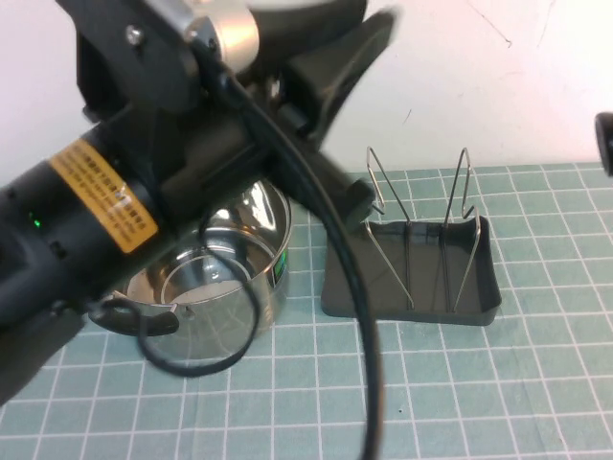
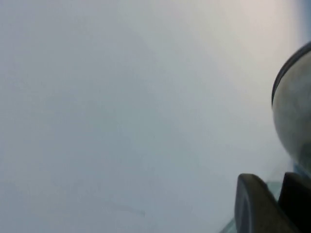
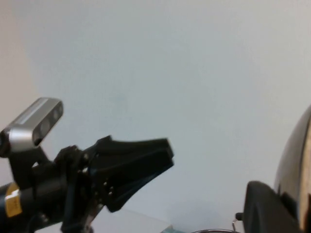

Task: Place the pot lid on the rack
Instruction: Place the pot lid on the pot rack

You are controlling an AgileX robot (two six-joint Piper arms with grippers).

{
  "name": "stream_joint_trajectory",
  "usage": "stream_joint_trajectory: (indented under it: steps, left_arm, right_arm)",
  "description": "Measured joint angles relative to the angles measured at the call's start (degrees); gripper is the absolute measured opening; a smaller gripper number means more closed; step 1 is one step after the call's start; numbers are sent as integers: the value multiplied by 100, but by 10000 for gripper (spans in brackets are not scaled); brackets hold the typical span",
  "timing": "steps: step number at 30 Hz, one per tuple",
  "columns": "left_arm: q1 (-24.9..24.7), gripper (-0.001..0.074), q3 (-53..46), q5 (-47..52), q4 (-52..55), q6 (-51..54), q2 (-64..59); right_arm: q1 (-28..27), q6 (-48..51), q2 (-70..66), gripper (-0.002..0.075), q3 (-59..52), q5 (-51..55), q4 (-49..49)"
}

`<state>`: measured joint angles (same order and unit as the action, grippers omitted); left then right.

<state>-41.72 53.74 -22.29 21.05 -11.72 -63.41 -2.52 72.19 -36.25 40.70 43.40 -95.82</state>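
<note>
The pot lid shows only as a shiny curved edge in the right wrist view and as a round grey disc with a dark rim in the left wrist view. It is out of the high view. My right gripper is raised at the far right, with one black finger pressed against the lid. My left gripper is raised high over the pot, shut and empty; it also shows in the left wrist view and the right wrist view. The dark grey rack with wire uprights stands at centre right.
The open steel pot with black handles stands left of the rack on the green grid mat. The left arm's black cable hangs in front of the rack's left end. A white wall is behind.
</note>
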Motion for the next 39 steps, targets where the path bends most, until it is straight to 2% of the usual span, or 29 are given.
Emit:
stream_joint_trajectory:
  steps: [4,11,16,21,26,32,39]
  left_arm:
    - [0,20,0,1248,-137,12,105]
    - [0,2,0,2867,-210,-642,119]
    - [0,1,0,3105,-344,-997,119]
    - [0,1,0,3214,-511,-1071,123]
    - [0,0,0,3592,-627,-1095,132]
    - [0,-1,-11,4196,-762,-1100,132]
    - [0,-1,-181,4201,-770,-1164,136]
  right_arm:
    - [0,0,-314,27,134,-154,0]
    - [14,-11,-1428,27,1085,495,0]
    - [446,-215,-2436,27,1878,392,-8]
    - [1560,-258,-3535,27,2530,-185,-8]
    - [2455,265,-4237,27,3108,-664,-23]
    - [2603,560,-4786,27,3193,-1114,-64]
    - [2592,595,-5393,27,3193,-1435,-64]
